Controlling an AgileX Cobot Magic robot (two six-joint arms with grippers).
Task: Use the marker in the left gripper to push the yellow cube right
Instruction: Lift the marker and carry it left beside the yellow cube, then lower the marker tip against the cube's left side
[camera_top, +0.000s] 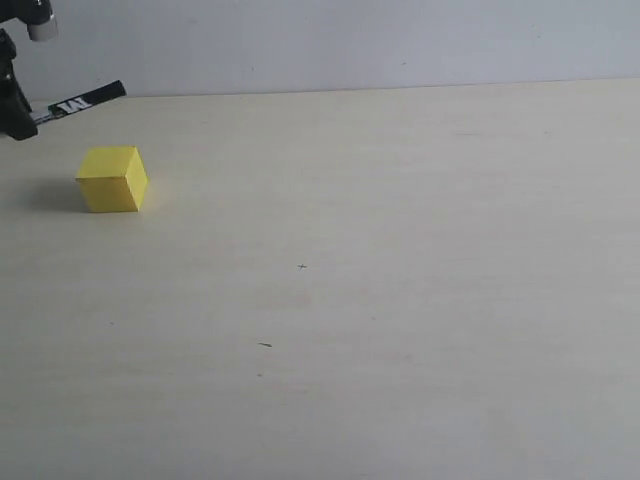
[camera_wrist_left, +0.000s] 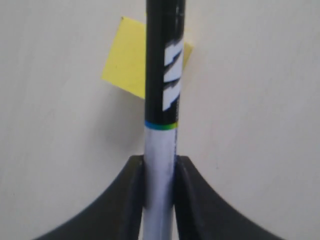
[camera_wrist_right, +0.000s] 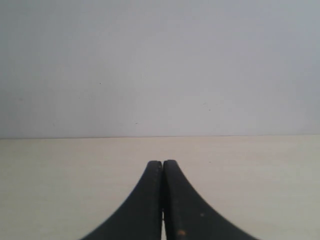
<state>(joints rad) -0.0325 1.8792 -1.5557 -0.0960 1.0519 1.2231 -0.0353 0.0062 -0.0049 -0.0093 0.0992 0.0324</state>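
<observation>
The yellow cube (camera_top: 112, 179) rests on the pale table at the far left. Above and behind it the marker (camera_top: 85, 102) sticks out rightward, black end forward, apart from the cube. My left gripper (camera_top: 18, 122) shows only partly at the frame's left edge and is shut on the marker. In the left wrist view the marker (camera_wrist_left: 164, 100) runs out from between the black fingers (camera_wrist_left: 132, 195), my left gripper (camera_wrist_left: 160, 162) clamping its white barrel, and the yellow cube (camera_wrist_left: 125, 60) lies partly hidden behind it. My right gripper (camera_wrist_right: 162, 164) is shut with nothing in it, high over the table.
The pale wooden table (camera_top: 380, 280) stretches wide to the right of the cube, with two tiny dark specks (camera_top: 264, 345) on it. A plain grey wall (camera_top: 350, 40) rises behind the table's far edge.
</observation>
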